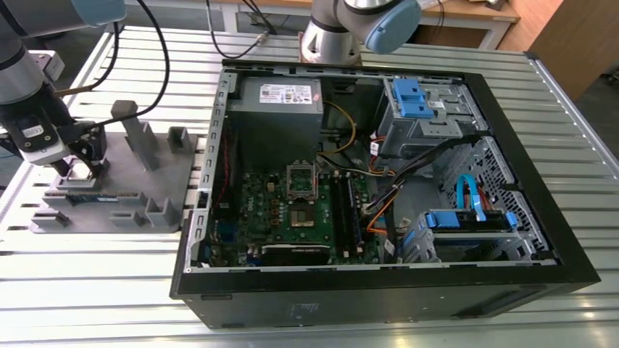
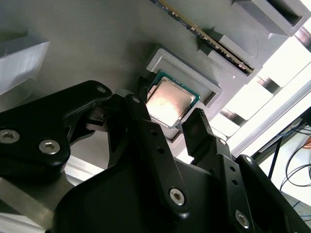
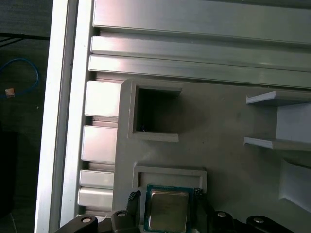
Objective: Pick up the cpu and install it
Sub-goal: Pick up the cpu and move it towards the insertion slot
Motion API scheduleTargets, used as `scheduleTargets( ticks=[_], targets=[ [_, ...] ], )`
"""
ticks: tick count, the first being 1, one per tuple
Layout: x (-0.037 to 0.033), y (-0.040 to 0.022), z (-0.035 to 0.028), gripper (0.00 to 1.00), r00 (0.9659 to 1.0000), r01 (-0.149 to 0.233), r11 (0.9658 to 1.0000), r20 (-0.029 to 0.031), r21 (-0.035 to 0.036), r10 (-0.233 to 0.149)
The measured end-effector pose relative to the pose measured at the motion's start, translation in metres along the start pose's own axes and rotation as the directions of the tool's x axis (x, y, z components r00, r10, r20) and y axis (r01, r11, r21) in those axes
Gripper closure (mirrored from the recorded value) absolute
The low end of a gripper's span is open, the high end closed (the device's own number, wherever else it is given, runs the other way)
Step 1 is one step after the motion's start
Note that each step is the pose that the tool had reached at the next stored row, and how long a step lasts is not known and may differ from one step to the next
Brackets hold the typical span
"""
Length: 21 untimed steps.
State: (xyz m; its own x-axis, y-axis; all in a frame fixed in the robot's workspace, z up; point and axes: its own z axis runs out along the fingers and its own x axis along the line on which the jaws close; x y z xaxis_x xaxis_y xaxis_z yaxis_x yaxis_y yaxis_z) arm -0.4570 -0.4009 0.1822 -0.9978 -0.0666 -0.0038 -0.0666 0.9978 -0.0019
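The cpu [image 2: 171, 98] [image 3: 167, 209], a small square chip with a silvery top and a green rim, lies flat in a shallow recess of the grey holder tray [image 1: 130, 177]. My gripper [image 1: 82, 168] hangs low over that recess at the exterior view's left. In both wrist views its black fingers [image 2: 141, 114] stand on either side of the chip, close to its edges, with the gripper [image 2: 169, 120] [image 3: 167, 204] open around it. The open computer case [image 1: 387, 275] lies to the right, with the empty socket [image 1: 301, 181] on its green motherboard.
A long green memory stick [image 1: 92, 196] [image 2: 209, 36] rests in the tray beside the chip's recess. Upright grey blocks [image 1: 135, 130] rise from the tray. A grey power-supply box [image 1: 275, 101], blue drive bays [image 1: 411, 98] and loose cables fill the case. Another arm's base [image 1: 334, 36] stands behind it.
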Motion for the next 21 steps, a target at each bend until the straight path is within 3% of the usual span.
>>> scheduleTargets(
  ticks=[18,21],
  targets=[
    [0.0000,-0.0002,0.0004,0.44,0.9999,-0.014,0.9999,0.0000,0.0000,0.014],
    [0.0000,-0.0003,0.0004,0.44,0.9999,-0.014,0.9999,-0.0007,-0.0073,0.014]
  ],
)
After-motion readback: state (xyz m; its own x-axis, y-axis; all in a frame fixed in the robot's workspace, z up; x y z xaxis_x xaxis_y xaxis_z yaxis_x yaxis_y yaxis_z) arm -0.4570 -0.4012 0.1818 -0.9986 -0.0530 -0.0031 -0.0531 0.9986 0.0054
